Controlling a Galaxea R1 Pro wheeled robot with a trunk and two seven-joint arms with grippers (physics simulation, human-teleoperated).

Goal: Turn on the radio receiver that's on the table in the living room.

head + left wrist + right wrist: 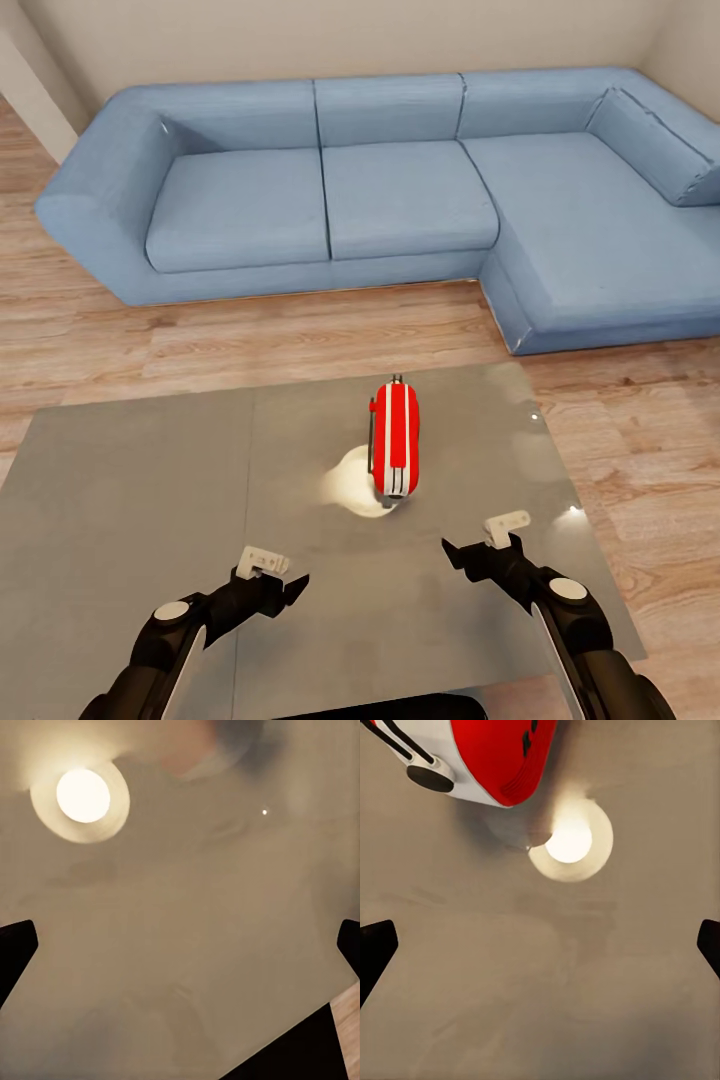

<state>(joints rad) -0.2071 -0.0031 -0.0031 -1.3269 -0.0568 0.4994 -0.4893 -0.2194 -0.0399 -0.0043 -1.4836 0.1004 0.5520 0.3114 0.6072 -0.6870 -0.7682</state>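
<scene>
The red radio receiver (pixel 396 438) with white stripes lies on the glossy grey table (pixel 150 480), right of its middle, long axis pointing away from me. Its thin handle runs along its left side. In the right wrist view the radio (pixel 487 757) shows its red and white end with a dark knob. My right gripper (pixel 470 556) hovers open over the table, just short of the radio and slightly right of it. My left gripper (pixel 285 585) hovers open over the near middle of the table, apart from the radio. In the left wrist view a blurred reddish reflection lies on the table top (pixel 180 930).
A big blue L-shaped sofa (pixel 400 190) stands beyond the table, across a strip of light wood floor (pixel 300 330). A bright lamp reflection (pixel 360 485) glares on the table beside the radio. The table's right edge (pixel 590 540) lies close to my right arm.
</scene>
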